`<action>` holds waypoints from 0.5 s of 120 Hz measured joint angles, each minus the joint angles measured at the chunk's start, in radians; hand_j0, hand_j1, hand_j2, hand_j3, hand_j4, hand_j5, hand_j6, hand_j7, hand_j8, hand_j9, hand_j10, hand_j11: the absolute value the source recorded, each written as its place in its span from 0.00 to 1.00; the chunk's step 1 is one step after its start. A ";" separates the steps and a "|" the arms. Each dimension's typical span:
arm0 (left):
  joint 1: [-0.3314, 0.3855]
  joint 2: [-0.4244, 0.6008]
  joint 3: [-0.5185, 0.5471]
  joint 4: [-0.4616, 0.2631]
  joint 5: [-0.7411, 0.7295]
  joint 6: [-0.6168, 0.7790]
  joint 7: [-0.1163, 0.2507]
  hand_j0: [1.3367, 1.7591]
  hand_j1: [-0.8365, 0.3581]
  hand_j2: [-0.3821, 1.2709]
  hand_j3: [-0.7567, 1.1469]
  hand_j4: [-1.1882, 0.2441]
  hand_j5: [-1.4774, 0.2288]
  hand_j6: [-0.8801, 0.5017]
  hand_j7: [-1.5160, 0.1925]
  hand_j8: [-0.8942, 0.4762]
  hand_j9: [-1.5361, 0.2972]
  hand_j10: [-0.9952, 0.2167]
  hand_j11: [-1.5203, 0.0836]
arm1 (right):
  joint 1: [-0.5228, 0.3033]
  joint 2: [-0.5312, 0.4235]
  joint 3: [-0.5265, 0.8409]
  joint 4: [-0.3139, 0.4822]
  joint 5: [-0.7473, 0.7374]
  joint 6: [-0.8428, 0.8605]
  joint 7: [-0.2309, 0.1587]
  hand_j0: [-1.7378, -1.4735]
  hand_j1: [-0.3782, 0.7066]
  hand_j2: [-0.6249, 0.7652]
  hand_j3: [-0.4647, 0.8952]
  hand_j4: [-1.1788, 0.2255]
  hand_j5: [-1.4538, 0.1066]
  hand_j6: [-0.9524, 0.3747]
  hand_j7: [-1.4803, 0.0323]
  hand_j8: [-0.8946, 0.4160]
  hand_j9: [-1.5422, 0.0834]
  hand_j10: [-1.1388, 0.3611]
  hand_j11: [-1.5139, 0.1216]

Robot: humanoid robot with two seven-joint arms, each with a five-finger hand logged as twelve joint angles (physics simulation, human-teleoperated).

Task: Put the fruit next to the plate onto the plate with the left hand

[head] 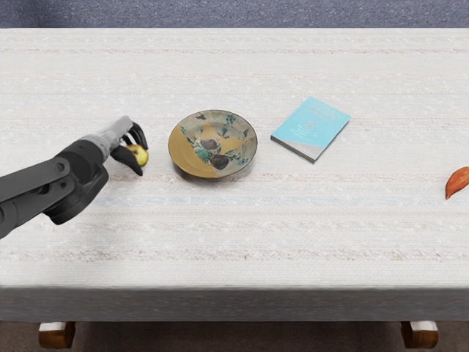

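Note:
A small yellow-red fruit (pixel 138 155) lies on the table just left of the plate (pixel 183 158), a round ochre dish with a painted floral pattern. My left hand (pixel 133 149) comes in from the left edge and its dark fingers curl around the fruit, thumb below and fingers above. The fruit looks to be still resting on the table, apart from the plate's rim. The right arm does not show.
A light blue book (pixel 311 128) lies to the right of the plate. An orange-red object (pixel 456 182) sits at the right edge of the table. The white, cloth-like tabletop (pixel 234 235) stretches wide toward the front edge.

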 joint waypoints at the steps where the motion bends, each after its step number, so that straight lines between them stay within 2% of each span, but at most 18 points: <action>1: -0.001 0.001 -0.001 -0.006 0.000 0.001 0.000 0.75 0.42 0.58 0.40 0.26 0.16 0.32 0.23 0.36 0.22 0.31 0.23 | 0.000 0.000 0.000 0.000 0.000 0.000 0.000 0.30 0.03 0.45 0.34 0.84 0.93 0.72 0.98 0.68 0.95 0.76 0.93; 12: -0.005 0.015 -0.012 -0.064 -0.003 0.005 0.000 0.75 0.43 0.57 0.40 0.26 0.15 0.33 0.22 0.36 0.21 0.30 0.23 | 0.000 0.000 -0.001 0.000 0.000 0.000 0.000 0.30 0.03 0.45 0.34 0.84 0.93 0.72 0.98 0.68 0.95 0.76 0.93; 20: -0.018 0.025 -0.023 -0.107 -0.006 0.006 0.000 0.75 0.41 0.62 0.40 0.26 0.15 0.33 0.22 0.36 0.21 0.30 0.23 | 0.001 0.000 -0.001 0.000 0.000 0.000 0.000 0.30 0.03 0.45 0.34 0.84 0.93 0.72 0.98 0.68 0.95 0.76 0.93; 25: -0.026 0.029 -0.032 -0.131 -0.008 0.007 0.000 0.75 0.42 0.57 0.40 0.26 0.15 0.33 0.21 0.36 0.21 0.30 0.23 | 0.001 0.000 -0.001 0.000 0.000 0.000 0.000 0.30 0.03 0.45 0.34 0.84 0.93 0.72 0.98 0.68 0.95 0.76 0.93; 36: -0.042 0.029 -0.044 -0.168 -0.016 0.006 0.000 0.75 0.38 0.65 0.40 0.26 0.14 0.34 0.20 0.38 0.21 0.31 0.23 | 0.001 0.000 -0.001 0.000 -0.001 0.000 0.000 0.30 0.03 0.45 0.34 0.84 0.93 0.72 0.98 0.68 0.95 0.76 0.93; 44: -0.058 0.030 -0.049 -0.188 -0.024 0.006 0.000 0.75 0.40 0.58 0.40 0.26 0.14 0.35 0.20 0.38 0.21 0.31 0.23 | 0.001 0.000 -0.001 0.000 -0.001 0.000 0.000 0.30 0.03 0.45 0.34 0.84 0.93 0.72 0.98 0.68 0.95 0.76 0.93; 46: -0.060 0.030 -0.050 -0.192 -0.026 0.006 0.000 0.75 0.39 0.62 0.40 0.26 0.14 0.35 0.20 0.38 0.21 0.31 0.23 | 0.001 0.000 -0.001 0.000 -0.001 0.000 0.000 0.30 0.03 0.45 0.34 0.84 0.93 0.72 0.98 0.68 0.95 0.76 0.93; 51: -0.068 0.029 -0.054 -0.201 -0.031 0.005 0.001 0.75 0.38 0.63 0.40 0.26 0.13 0.36 0.20 0.38 0.21 0.31 0.23 | 0.001 0.000 -0.001 0.000 -0.001 0.000 0.000 0.30 0.03 0.45 0.34 0.84 0.93 0.72 0.98 0.68 0.95 0.76 0.93; 60: -0.084 0.025 -0.058 -0.212 -0.038 0.005 0.001 0.75 0.38 0.60 0.40 0.26 0.13 0.36 0.20 0.38 0.21 0.31 0.22 | 0.002 0.000 -0.002 0.000 -0.002 0.000 0.000 0.30 0.03 0.45 0.34 0.84 0.93 0.72 0.98 0.68 0.95 0.76 0.93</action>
